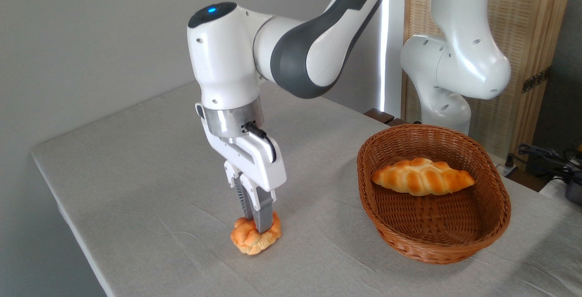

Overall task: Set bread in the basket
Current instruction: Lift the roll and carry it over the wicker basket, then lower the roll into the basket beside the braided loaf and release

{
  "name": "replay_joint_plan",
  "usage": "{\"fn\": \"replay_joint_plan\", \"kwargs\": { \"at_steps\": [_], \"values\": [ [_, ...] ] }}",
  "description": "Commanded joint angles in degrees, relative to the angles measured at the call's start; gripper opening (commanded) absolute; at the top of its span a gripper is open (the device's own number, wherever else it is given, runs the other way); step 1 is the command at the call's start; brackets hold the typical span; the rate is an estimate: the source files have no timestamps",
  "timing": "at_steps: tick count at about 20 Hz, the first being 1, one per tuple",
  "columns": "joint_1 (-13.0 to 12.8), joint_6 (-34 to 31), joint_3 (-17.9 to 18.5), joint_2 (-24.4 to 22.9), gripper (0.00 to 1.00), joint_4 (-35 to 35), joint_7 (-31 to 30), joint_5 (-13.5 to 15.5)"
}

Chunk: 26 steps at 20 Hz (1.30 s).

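Reached straight down, pincer (255, 225) clenched on bread (254, 237) resting on worktop (136, 188); basket (432, 247) at three o'clock, well apart.

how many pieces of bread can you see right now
2. A small knotted bun sits on the table with the pincer closed around it, and a long braided loaf lies inside the wicker basket. None appear hidden.

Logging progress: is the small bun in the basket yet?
Out. The bun sits on the table, gripper pressed into it; the basket holds only the braided loaf.
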<state>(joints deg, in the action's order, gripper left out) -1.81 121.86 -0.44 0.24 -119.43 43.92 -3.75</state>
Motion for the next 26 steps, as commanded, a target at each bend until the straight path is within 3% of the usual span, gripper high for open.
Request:
{"fn": "replay_joint_plan", "kwargs": {
  "at_steps": [1, 4, 6, 7, 8, 9, 11, 12, 13, 17, 22, 26],
  "values": [
    [1.2, -11.1, 0.8, -7.1, 0.21, 0.5, 5.8, 0.1],
    [1.2, -21.5, 4.8, -12.8, 0.22, 0.3, 17.2, 0.1],
    [1.1, -26.9, 9.3, -17.4, 0.23, 0.2, 24.7, 0.1],
    [1.0, -31.5, 12.7, -20.9, 0.24, -0.4, 31.2, -0.7],
    [0.7, -33.4, 14.7, -23.3, 0.26, -1.6, 37.2, -2.8],
    [0.1, -33.6, 17.6, -25.6, 0.29, -3.2, 42.9, -7.0],
    [-3.6, -32.9, 25.4, -29.1, 0.30, -7.5, 50.3, -12.1],
    [-5.8, -32.7, 29.1, -30.0, 0.42, -8.8, 52.0, -13.5],
    [-8.0, -32.8, 32.1, -30.2, 0.67, -9.4, 53.1, -14.2],
    [-9.4, -31.7, 33.0, -29.4, 0.85, -11.2, 53.0, -14.8],
    [-9.9, -24.8, 33.1, -28.2, 0.96, -12.7, 53.1, -14.7],
    [-9.9, -24.5, 33.0, -27.0, 1.00, -12.6, 53.3, -14.7]
  ]
}}
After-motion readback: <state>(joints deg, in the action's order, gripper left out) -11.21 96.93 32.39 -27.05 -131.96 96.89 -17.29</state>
